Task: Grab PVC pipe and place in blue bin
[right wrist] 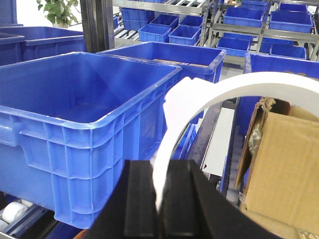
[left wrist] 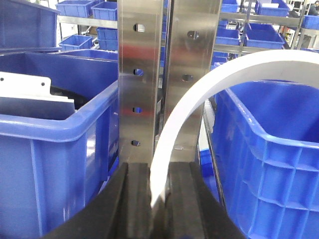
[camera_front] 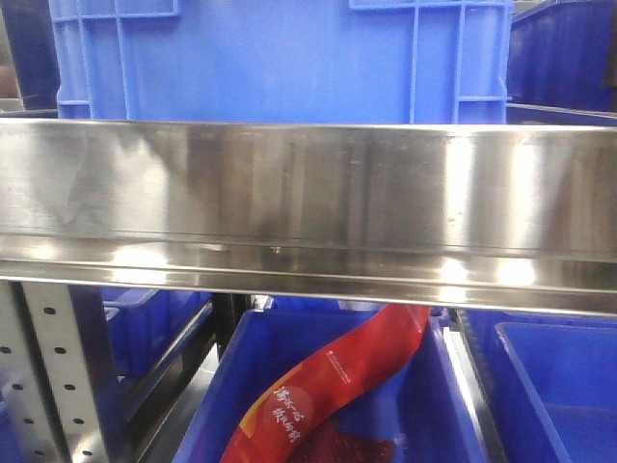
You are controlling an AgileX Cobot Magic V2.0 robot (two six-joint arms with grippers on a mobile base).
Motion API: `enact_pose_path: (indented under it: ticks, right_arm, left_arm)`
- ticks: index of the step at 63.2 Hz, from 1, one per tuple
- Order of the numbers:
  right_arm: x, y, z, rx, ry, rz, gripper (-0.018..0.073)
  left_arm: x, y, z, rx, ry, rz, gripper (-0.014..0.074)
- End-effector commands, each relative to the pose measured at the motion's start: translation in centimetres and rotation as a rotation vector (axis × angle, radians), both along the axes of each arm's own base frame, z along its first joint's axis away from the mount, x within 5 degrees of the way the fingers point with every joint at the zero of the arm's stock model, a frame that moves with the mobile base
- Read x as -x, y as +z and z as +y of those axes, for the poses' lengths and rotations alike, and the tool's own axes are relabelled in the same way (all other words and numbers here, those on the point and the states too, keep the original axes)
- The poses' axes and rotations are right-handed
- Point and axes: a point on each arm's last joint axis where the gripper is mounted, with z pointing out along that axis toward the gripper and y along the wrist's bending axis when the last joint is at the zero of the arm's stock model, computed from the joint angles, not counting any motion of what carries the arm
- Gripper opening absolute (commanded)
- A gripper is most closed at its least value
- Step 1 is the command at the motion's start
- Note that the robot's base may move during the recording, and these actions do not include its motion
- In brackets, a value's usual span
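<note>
While both grippers pinch white arcs, blue bins stand all round

Where the left wrist view looks out over its own fingers, the left arc (left wrist: 209,82) rises from the left gripper (left wrist: 159,167), bends up to the right and runs out at the right edge. The black fingers (left wrist: 137,199) press on its foot from both sides, so these jaws are clamped on it. The right wrist view shows the like: the right arc (right wrist: 239,87) stands in the right gripper (right wrist: 162,164), jaws closed on its foot, with a ragged white flap (right wrist: 182,92) on its outer edge at the bend. Whether these curved white bands are the PVC pipe I cannot tell; each is held above the fingers, in no bin

Behind the left arc stand two steel uprights (left wrist: 142,74) with punched holes. The near bin (left wrist: 269,149) lies to their right, its rim under the arc's span. The far bin (left wrist: 50,149) lies to their left and holds white and dark parts too unclear to name

Left of the right arc sits the wide bin (right wrist: 75,144), its open top facing the camera. A cardboard box (right wrist: 279,159) sits to the right, below the arc's span. Small bins (right wrist: 169,30) fill racks behind, and a plant (right wrist: 57,10) shows at top left

In the front view a steel rail (camera_front: 308,203) crosses the middle. The top bin (camera_front: 280,58) stands above it. The low bin (camera_front: 241,367) below holds a red packet (camera_front: 337,376) lying aslant
</note>
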Motion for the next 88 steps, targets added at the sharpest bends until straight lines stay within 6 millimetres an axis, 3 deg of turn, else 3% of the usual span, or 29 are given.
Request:
enact_pose_path:
  ticks: [1,88]
  right_arm:
    - [0.2,0.2,0.0,-0.003,-0.004,-0.023,-0.0169]
    - [0.1,1.3,0.0,-0.070,-0.003,-0.121,-0.0169]
  left_arm:
    - [0.1,0.5,0.0,0.010,0.003,-0.045,-0.0111]
    - [0.1,1.8,0.2,-0.003,0.019,-0.188,-0.0111]
